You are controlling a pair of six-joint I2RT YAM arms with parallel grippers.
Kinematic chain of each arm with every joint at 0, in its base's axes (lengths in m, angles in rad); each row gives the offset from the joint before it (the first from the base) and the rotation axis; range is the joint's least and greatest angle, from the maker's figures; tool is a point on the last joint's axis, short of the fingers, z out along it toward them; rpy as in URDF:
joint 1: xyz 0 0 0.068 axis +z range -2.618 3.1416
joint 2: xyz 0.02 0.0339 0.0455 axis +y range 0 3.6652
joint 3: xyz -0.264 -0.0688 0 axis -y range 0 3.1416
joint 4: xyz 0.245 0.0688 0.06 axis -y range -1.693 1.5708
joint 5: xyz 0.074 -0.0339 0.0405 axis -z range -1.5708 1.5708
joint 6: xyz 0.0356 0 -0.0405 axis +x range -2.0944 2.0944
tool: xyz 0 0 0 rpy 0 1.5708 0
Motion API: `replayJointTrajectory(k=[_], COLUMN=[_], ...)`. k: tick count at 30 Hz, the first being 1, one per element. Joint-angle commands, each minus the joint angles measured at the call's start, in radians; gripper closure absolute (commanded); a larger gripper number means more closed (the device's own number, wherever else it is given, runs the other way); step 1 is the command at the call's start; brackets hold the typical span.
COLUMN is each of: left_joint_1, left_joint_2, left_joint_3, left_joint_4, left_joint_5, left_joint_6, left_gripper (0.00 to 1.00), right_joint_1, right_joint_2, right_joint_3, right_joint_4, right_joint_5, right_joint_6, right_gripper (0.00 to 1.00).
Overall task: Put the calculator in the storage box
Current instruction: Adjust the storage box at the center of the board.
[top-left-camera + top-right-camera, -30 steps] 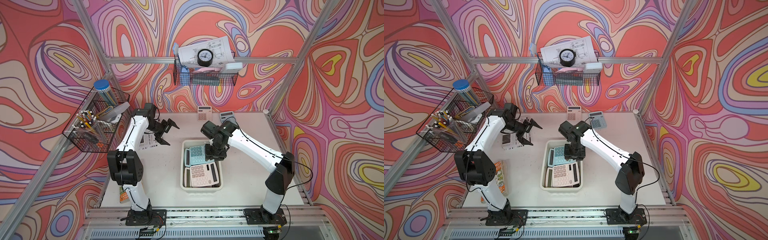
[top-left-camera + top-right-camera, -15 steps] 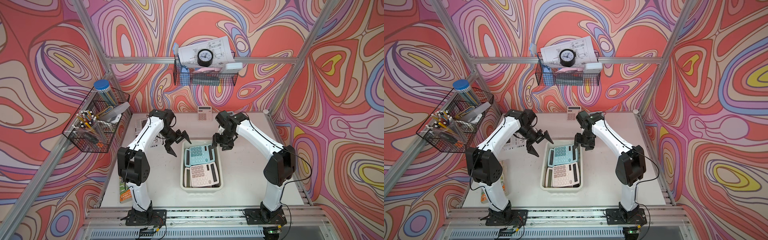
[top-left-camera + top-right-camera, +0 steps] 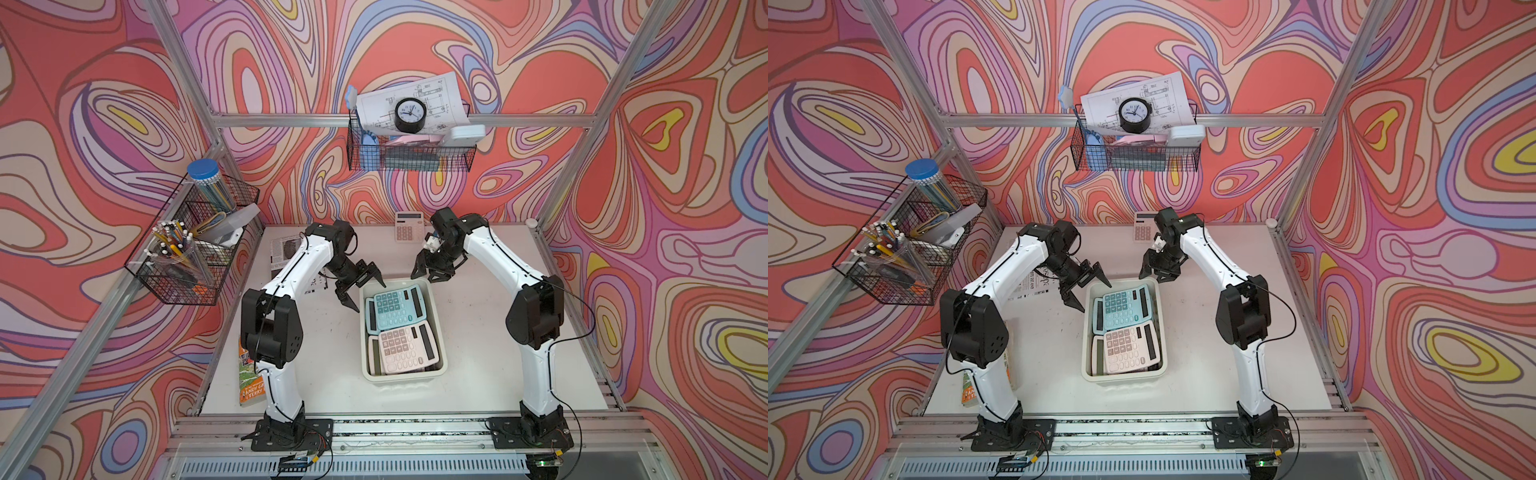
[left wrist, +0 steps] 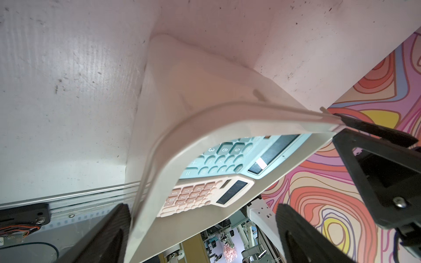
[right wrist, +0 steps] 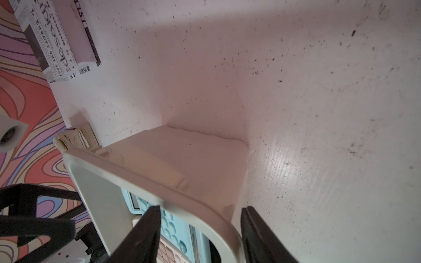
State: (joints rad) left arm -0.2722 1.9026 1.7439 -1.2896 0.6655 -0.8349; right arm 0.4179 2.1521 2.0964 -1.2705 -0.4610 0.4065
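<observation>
The storage box [image 3: 405,377] [image 3: 1123,376] sat mid-table [image 3: 490,353], its long axis running from the robot's front edge toward the back wall. A teal calculator [image 3: 395,309] [image 3: 1121,309] lay face up in its far half, long axis across the box and slightly skewed, display end toward the robot's right. A pink calculator [image 3: 405,349] [image 3: 1127,349] filled the near half, lying the same way. A pale calculator [image 3: 409,226] lay outside the box on the table by the back wall, display end toward that wall. The left gripper [image 3: 366,294] [image 3: 1092,296] hung spread wide over the box's far left corner, grasping nothing. The right gripper [image 3: 426,276] [image 5: 200,227] stood parted astride the far right corner of the rim [image 5: 136,173], one finger [image 5: 145,230] inside and the other outside, not clamped.
</observation>
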Motion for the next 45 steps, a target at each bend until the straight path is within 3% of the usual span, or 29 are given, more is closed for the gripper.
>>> replayJointTrajectory(k=[1,7,13,19,23,30,33,37,45], left_joint_1=[0.008,0.04,0.054,0.025,-0.01,-0.049,-0.049,-0.048,0.006], left_joint_2=[0.04,0.054,0.056,0.057,0.031,0.007,0.001,0.017,0.028], left_joint_3=[0.041,0.06,0.113,0.131,0.122,0.045,0.038,0.076,0.11], left_joint_4=[0.075,0.098,0.013,-0.175,-0.214,-0.18,-0.145,-0.14,-0.131], left_joint_5=[-0.025,-0.037,-0.068,-0.101,-0.097,-0.069,-0.063,-0.078,-0.108], left_joint_6=[-0.025,-0.035,0.029,0.176,0.199,0.189,0.175,0.165,0.16], left_gripper=[0.08,0.12,0.1,0.05,0.03,0.04,0.14,0.37,0.62], right_joint_1=[0.008,0.008,-0.003,-0.023,-0.022,-0.023,-0.017,-0.009,0.014], right_joint_2=[0.045,0.104,0.093,-0.021,-0.111,-0.235,-0.233,-0.215,-0.147], right_joint_3=[0.073,0.139,0.165,-0.005,-0.154,-0.369,-0.381,-0.338,-0.241], right_joint_4=[0.031,0.064,0.028,0.051,0.075,0.167,0.173,0.181,0.18], right_joint_5=[-0.113,-0.175,-0.053,-0.035,-0.083,-0.217,-0.267,-0.287,-0.302], right_joint_6=[-0.024,0.005,0.027,-0.009,-0.08,-0.108,-0.11,-0.096,-0.084], right_gripper=[0.43,0.44,0.42,0.31,0.25,0.27,0.37,0.5,0.58])
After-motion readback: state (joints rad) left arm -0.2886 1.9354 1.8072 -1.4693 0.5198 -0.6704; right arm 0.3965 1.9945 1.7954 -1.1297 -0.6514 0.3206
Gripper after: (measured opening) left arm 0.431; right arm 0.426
